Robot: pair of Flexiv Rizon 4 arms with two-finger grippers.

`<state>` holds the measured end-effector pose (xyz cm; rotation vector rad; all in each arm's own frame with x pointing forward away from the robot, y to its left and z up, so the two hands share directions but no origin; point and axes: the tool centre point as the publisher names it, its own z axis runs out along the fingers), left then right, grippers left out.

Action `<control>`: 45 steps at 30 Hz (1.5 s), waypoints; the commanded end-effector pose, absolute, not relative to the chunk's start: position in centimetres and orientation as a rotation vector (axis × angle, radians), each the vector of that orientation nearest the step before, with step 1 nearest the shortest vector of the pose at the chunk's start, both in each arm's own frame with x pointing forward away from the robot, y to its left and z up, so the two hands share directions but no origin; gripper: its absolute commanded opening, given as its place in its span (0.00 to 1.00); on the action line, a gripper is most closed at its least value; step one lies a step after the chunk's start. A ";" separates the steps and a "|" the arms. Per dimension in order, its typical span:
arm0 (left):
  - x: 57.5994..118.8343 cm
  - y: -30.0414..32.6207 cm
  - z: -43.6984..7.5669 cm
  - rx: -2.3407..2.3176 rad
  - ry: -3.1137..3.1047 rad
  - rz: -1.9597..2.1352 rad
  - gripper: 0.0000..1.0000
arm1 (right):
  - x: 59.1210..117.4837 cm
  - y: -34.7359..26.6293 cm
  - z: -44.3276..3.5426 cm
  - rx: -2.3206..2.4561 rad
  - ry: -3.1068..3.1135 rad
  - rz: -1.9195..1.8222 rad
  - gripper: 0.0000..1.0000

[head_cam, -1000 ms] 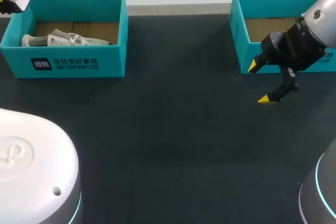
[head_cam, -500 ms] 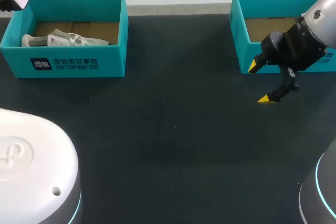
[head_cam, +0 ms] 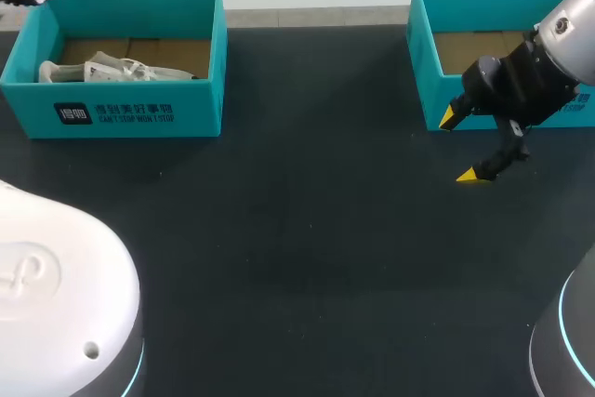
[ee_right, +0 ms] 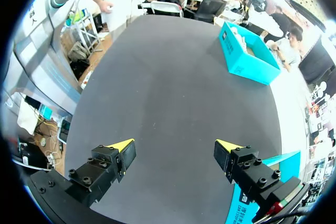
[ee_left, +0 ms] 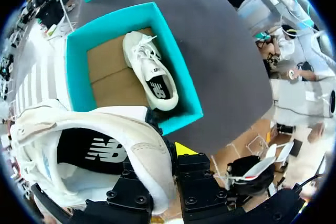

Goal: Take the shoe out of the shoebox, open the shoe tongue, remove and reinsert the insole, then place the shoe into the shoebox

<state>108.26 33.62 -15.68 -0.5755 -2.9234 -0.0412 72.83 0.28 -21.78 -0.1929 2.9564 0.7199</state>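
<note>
**Shoe lifted above the left box, right arm idle by the right box**

In the left wrist view, the left gripper (ee_left: 160,161) has its jaws pinching a white shoe (ee_left: 89,150) by its side wall, opening toward the camera; one yellow tip shows beside it. Ahead of the jaws sits the teal left box (ee_left: 182,72), with a second shoe (ee_left: 151,72) lying on its cardboard floor. In the head view that box is in the upper left of the black desk (head_cam: 307,230). The held shoe shows only partly at the top-left corner. The right gripper (head_cam: 457,146), jaws spread and holding nothing, hangs just before the right box (head_cam: 423,34) at the upper right.
</note>
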 end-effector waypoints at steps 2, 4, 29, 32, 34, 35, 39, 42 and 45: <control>108.7 35.9 -15.3 -1.784 -2.325 -0.384 0.00 | 72.9 0.4 -21.9 -0.192 2.957 0.716 1.00; 108.7 36.8 -14.8 -1.974 -2.202 -0.371 0.00 | 72.9 0.4 -21.9 -0.192 2.957 0.716 1.00; 109.2 36.5 -14.7 -2.107 -2.119 -0.607 0.00 | 72.9 0.4 -21.9 -0.192 2.957 0.716 1.00; 109.5 36.1 -15.0 -2.046 -2.161 -0.578 0.00 | 72.9 0.4 -21.9 -0.192 2.957 0.716 1.00; 109.6 35.8 -15.1 -2.001 -2.185 -0.553 0.00 | 72.9 0.4 -21.9 -0.192 2.957 0.716 1.00; 109.6 35.7 -15.1 -1.990 -2.192 -0.559 0.00 | 72.9 0.4 -21.9 -0.192 2.957 0.716 1.00; 109.5 35.2 -15.6 -1.956 -2.223 -0.488 0.00 | 72.9 0.4 -21.9 -0.192 2.957 0.716 1.00; 109.3 34.7 -15.9 -1.955 -2.214 -0.469 0.00 | 72.9 0.4 -21.9 -0.192 2.957 0.716 1.00; 109.3 34.4 -16.2 -1.959 -2.202 -0.465 0.00 | 72.9 0.4 -21.9 -0.192 2.957 0.716 1.00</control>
